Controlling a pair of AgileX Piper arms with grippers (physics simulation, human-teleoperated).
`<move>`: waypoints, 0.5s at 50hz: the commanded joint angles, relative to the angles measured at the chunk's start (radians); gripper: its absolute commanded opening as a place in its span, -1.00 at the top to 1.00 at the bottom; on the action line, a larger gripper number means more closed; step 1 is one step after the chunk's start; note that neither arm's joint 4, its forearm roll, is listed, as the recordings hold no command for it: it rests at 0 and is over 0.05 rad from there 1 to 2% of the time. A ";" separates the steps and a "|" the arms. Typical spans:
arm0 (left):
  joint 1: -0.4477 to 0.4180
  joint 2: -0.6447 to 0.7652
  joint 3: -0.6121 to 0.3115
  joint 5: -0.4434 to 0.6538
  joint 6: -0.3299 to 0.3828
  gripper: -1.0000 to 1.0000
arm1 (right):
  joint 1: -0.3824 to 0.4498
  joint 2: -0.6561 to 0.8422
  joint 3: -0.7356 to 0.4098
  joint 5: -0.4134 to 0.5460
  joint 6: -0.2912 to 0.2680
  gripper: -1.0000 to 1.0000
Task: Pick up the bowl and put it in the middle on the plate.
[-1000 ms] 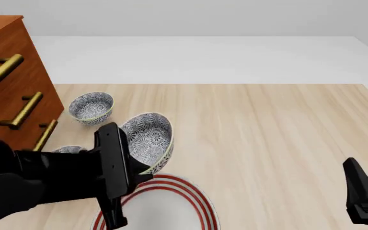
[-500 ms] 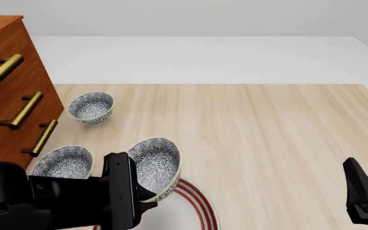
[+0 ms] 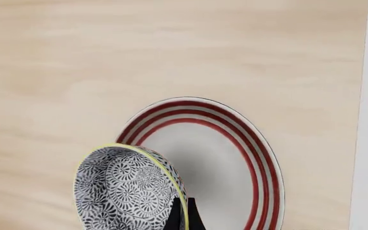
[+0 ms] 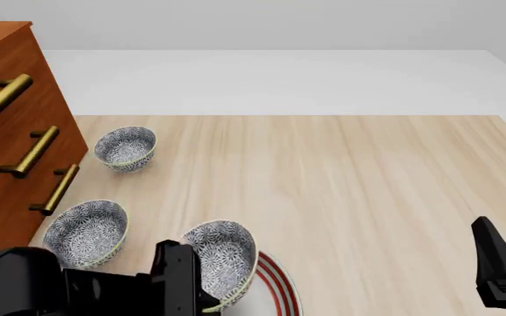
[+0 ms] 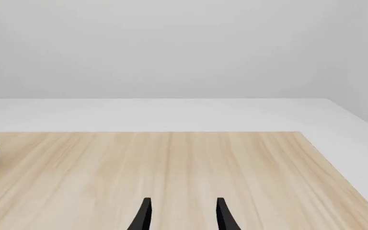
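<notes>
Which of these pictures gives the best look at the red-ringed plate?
The left wrist view: nearly the whole plate shows, with the held bowl overlapping one side. The front view catches only a sliver of rim; the right wrist view shows none.

Left wrist view: the bowl (image 3: pixel 130 189) hung tilted on its side, patterned interior visible, yellowish rim pinched between the left gripper (image 3: pixel 184 215) fingertips. It overlapped the near edge of the plate (image 3: pixel 235 143), which lay flat on the wooden table (image 3: pixel 107 57).
</notes>
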 commanded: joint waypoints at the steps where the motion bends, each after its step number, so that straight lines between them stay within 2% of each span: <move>1: -0.046 0.033 0.009 -0.005 -0.020 1.00 | 0.000 0.000 0.000 0.000 0.000 -1.00; 3: -0.049 0.040 0.019 -0.012 -0.010 1.00 | 0.000 0.000 0.000 0.000 0.000 -1.00; 18: -0.098 0.062 0.012 0.009 -0.059 1.00 | 0.000 0.000 0.000 0.000 0.000 -1.00; 25: -0.117 0.096 0.020 -0.023 -0.079 1.00 | 0.000 0.000 0.000 0.000 0.000 -1.00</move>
